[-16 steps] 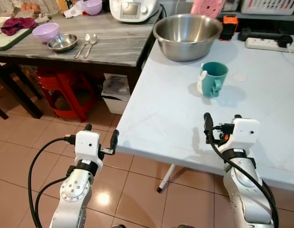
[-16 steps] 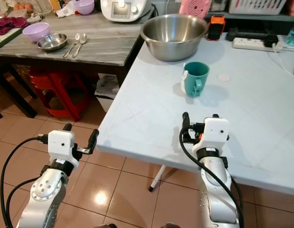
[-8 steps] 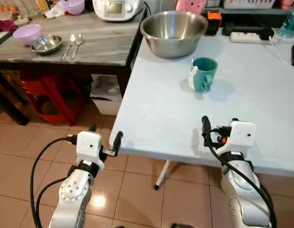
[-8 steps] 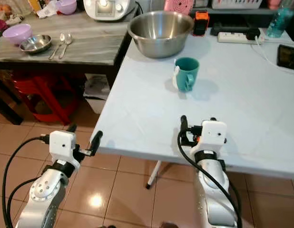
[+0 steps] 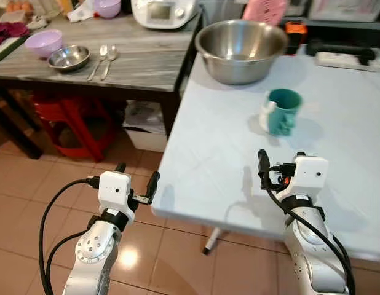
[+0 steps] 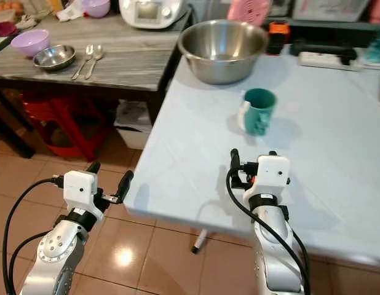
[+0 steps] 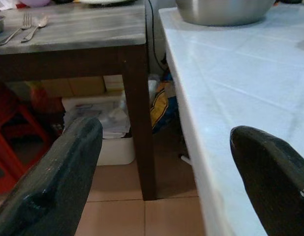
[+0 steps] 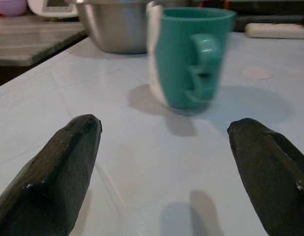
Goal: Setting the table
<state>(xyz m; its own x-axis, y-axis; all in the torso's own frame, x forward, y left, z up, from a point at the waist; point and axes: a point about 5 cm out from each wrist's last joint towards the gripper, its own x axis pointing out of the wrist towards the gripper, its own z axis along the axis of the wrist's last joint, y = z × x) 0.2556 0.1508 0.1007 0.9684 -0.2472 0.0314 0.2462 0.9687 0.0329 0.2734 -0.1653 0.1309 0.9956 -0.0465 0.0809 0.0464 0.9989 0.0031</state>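
Note:
A teal mug [image 5: 282, 110] with a white patch on its side stands upright on the white table [image 5: 214, 153], its handle facing me. Behind it sits a large steel bowl [image 5: 241, 48]. My right gripper [image 5: 281, 161] hovers open over the table's near part, short of the mug [image 8: 190, 54], with nothing between its fingers [image 8: 53, 172]. My left gripper [image 5: 136, 176] is open beside the table's near-left corner, over the floor, and holds nothing. On the wooden side table [image 5: 141, 61] lie a fork and spoon [image 5: 102, 59], a small steel dish [image 5: 68, 58] and a purple bowl [image 5: 43, 43].
A red stool [image 5: 73, 117] and a white box [image 5: 144, 120] stand under the wooden table. A white kitchen appliance [image 5: 163, 11] is at its back. A power strip [image 5: 348, 59] and an orange device [image 5: 294, 32] lie at the white table's far side. Tiled floor [image 5: 30, 184] spreads lower left.
The whole picture has shifted as the camera moved. Both arms keep the same pose with open fingers. The mug and bowl stay where they were on the table.

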